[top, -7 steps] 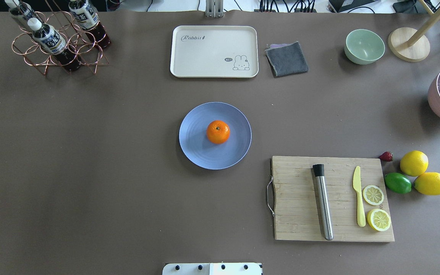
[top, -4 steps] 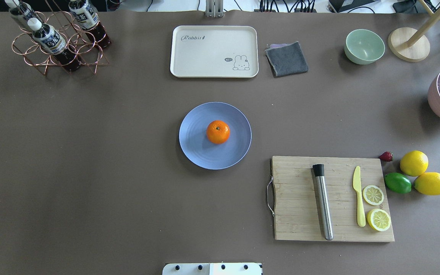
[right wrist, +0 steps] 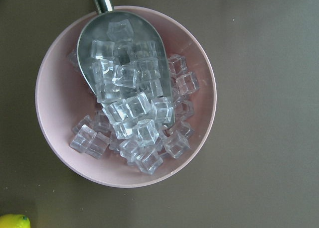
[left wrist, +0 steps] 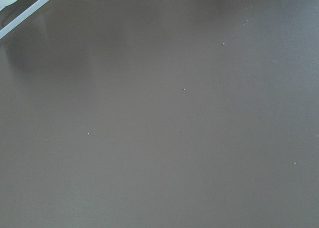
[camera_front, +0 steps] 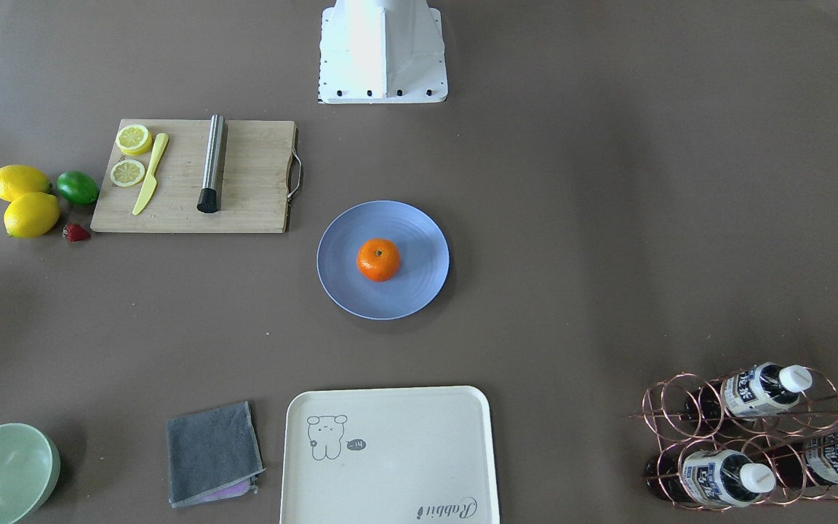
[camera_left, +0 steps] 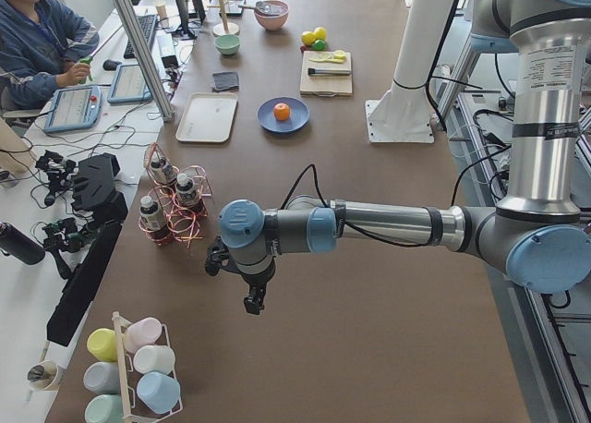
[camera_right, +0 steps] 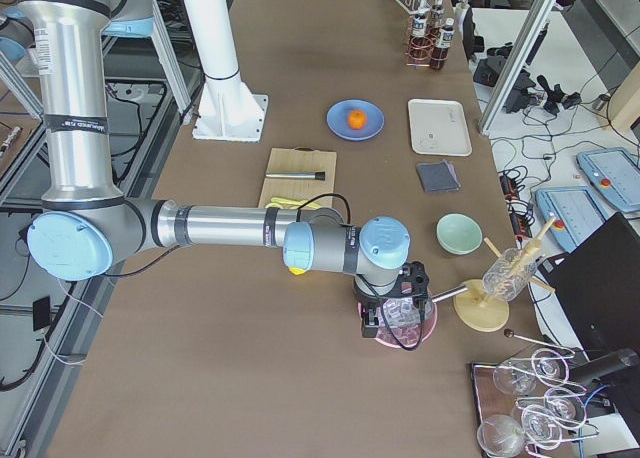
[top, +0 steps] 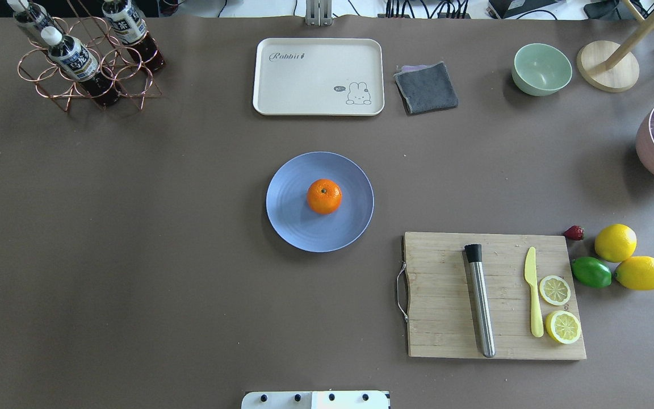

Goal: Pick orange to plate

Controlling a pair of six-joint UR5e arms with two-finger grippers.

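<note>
One orange (top: 324, 196) (stem up); rests on plate (top: 291, 222)

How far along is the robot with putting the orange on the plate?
Done: the orange sits near the middle of the blue plate. In hand: nothing; the left arm and right arm hang far away at the table's ends. Left: nothing that I can see.

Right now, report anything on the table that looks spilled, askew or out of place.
Nothing stands out. The orange sits stem-up in the middle of the plate, and the ice cubes are all inside the pink bowl. The grey cloth lies slightly askew beside the tray, nothing more.
</note>
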